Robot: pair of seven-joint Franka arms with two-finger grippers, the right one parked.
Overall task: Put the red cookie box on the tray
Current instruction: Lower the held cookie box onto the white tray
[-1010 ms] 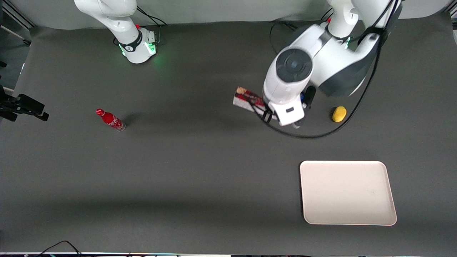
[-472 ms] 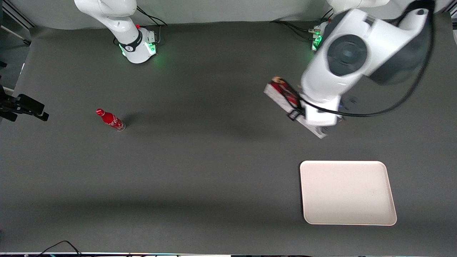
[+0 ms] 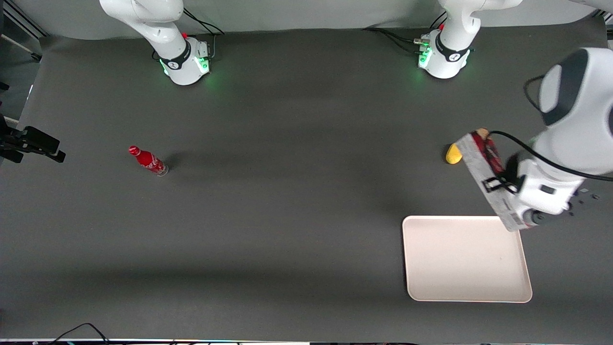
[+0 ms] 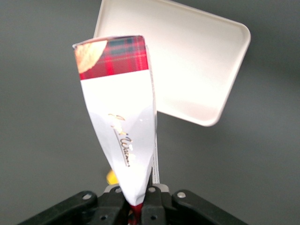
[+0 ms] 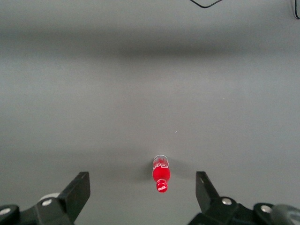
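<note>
The claw (image 4: pixel 138 202) pinches the box (image 3: pixel 488 179) by one end, carrying it above the bench (image 3: pixel 287 215), its other end just over the tray's (image 3: pixel 459 282) corner farthest from the front camera. The box's long axis slants toward the tray, most of which lies nearer that camera. The wrist view shows the pinch; the front view hides it but shows a yellow object (image 3: pixel 454 154) beside the box.

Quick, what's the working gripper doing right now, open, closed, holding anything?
Gripper: closed on the red cookie box, held in the air near the tray edge, not yet over it.
</note>
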